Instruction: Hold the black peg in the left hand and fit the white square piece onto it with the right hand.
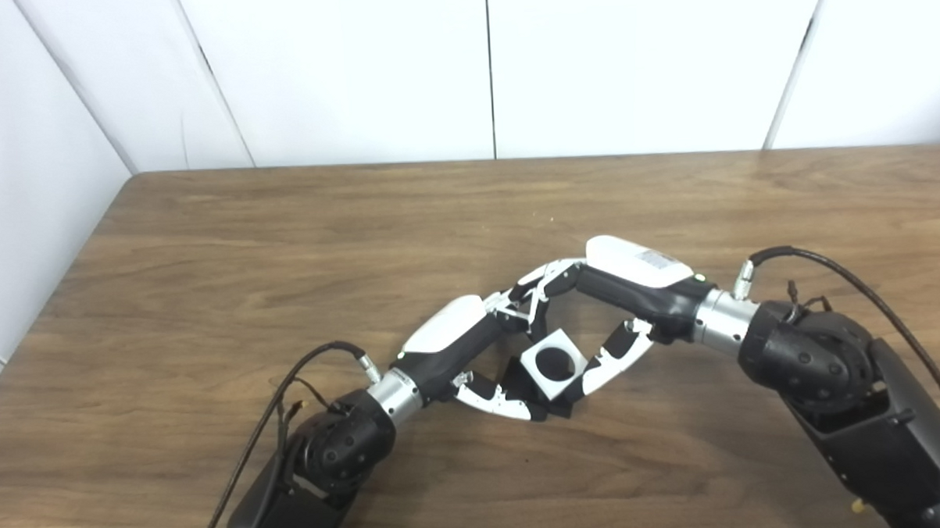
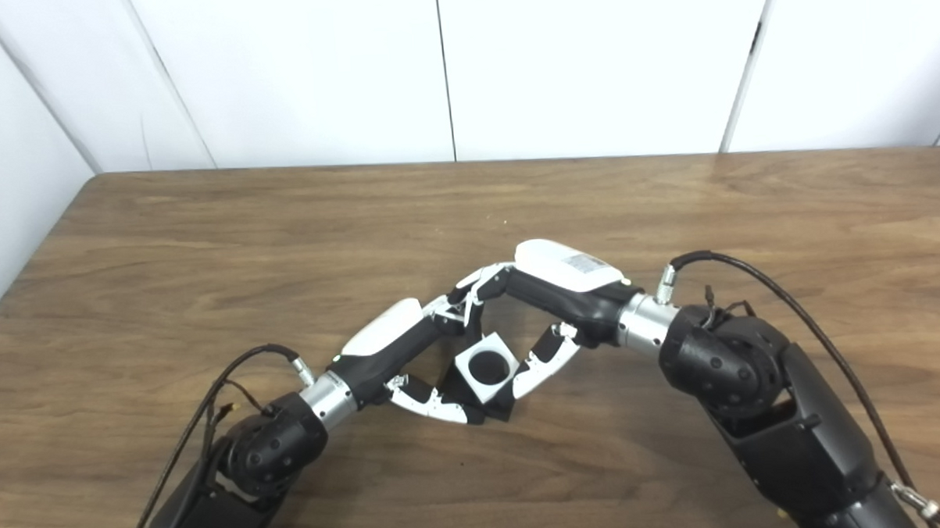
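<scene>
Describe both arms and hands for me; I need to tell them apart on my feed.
They match. The left hand and right hand have glossy white backs, black palms, white-and-black fingers. Silver wrist collars join bulky black forearms. Thin black cables loop from each wrist. The right back carries a grey label.

Both cams head-mounted, side by side, looking down and fwd over the wooden table (image 1: 204,250) toward the white panel wall (image 1: 354,73). Mid-range: arms enter from bottom edge, hands meet near frame centre. Right eye sits slightly to the right (scene shifts left vs left eye view). Near-total overlap: tabletop, wall, both arms; left eye shows more of the left side wall.
</scene>
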